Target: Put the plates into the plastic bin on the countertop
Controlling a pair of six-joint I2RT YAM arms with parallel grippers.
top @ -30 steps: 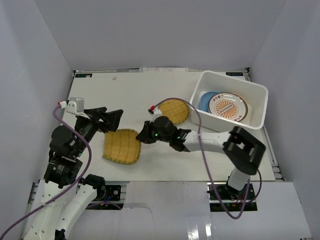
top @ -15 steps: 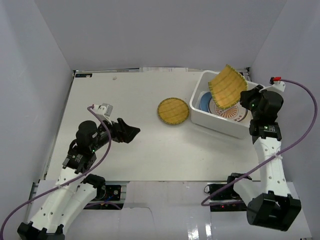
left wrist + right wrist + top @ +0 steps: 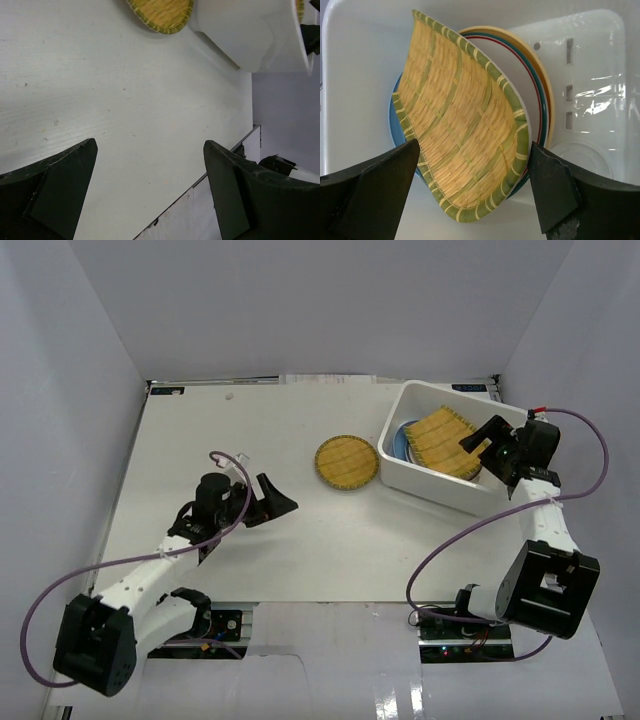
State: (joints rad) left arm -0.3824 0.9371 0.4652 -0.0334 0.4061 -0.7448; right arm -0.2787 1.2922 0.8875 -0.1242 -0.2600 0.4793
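Your right gripper has dropped the squarish woven plate into the bin and stands spread, like the left gripper. On the countertop, the round woven plate looks light and stiff: pinch its rim.

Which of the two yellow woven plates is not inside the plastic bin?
The round woven plate, lying on the countertop beside the plastic bin. The squarish woven plate rests tilted inside it.
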